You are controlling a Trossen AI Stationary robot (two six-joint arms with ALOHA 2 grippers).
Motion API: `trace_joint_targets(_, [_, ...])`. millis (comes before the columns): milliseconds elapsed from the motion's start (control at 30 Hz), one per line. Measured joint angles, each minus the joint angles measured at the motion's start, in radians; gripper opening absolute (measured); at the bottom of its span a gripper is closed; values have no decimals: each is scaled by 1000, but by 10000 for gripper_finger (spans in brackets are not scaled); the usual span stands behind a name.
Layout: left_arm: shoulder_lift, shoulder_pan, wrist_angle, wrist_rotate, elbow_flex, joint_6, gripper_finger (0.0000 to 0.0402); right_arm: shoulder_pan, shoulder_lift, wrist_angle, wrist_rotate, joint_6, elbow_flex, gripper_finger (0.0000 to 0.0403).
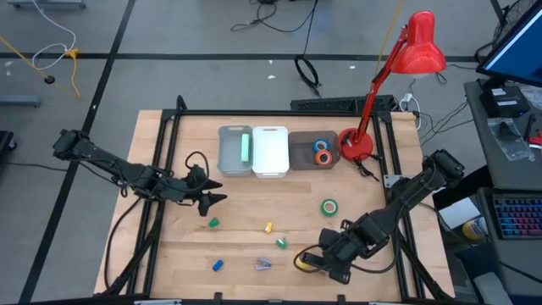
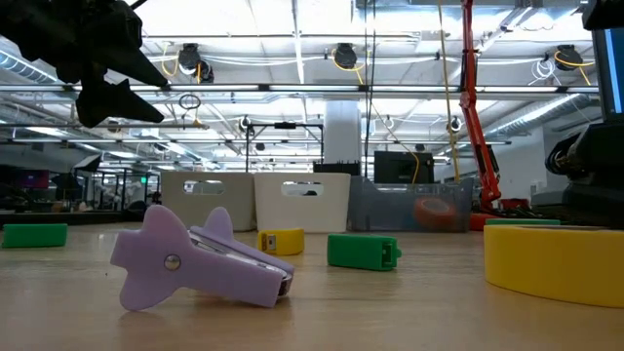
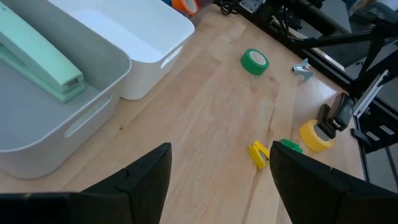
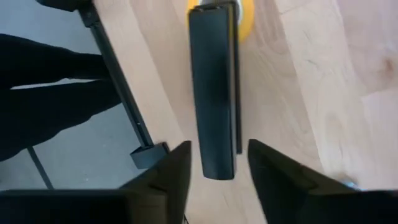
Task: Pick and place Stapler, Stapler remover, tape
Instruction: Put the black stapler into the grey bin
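The left tool (image 1: 212, 199) hovers over the counter's (image 1: 246, 207) left-middle, jaws spread wide and holding nothing. Behind it along the back edge, a mint stapler (image 1: 246, 147) lies in the grey bin (image 1: 229, 157); blue and orange tape rolls (image 1: 322, 152) sit in the dark bin (image 1: 303, 151). The purple staple remover (image 1: 263, 264) lies near the front edge. The green tape (image 1: 329, 207) lies right of centre. The right tool (image 1: 310, 261), at the front-right, hovers part open near the yellow tape (image 1: 300, 263).

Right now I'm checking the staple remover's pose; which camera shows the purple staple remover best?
The low view: the purple staple remover lies close and large on the table, jaws facing right. The high view shows only a small purple shape. Neither wrist view shows it.
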Motion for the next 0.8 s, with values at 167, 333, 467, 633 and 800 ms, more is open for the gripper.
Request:
trace_joint_targets(167, [0, 0, 0, 0, 0, 0, 271, 5, 15, 13, -1, -9, 0, 217])
trace_joint_targets(333, [0, 0, 0, 0, 0, 0, 271, 13, 47, 17, -23, -16, 0, 250])
trace_joint_targets(467, [0, 0, 0, -1, 0, 0, 271, 28, 55, 23, -28, -7, -1, 253])
trace_joint_targets(633, [0, 0, 0, -1, 0, 0, 271, 46, 55, 36, -25, -6, -6, 244])
trace_joint_targets(800, [0, 0, 0, -1, 0, -1, 271, 56, 55, 107, -40, 29, -76, 238])
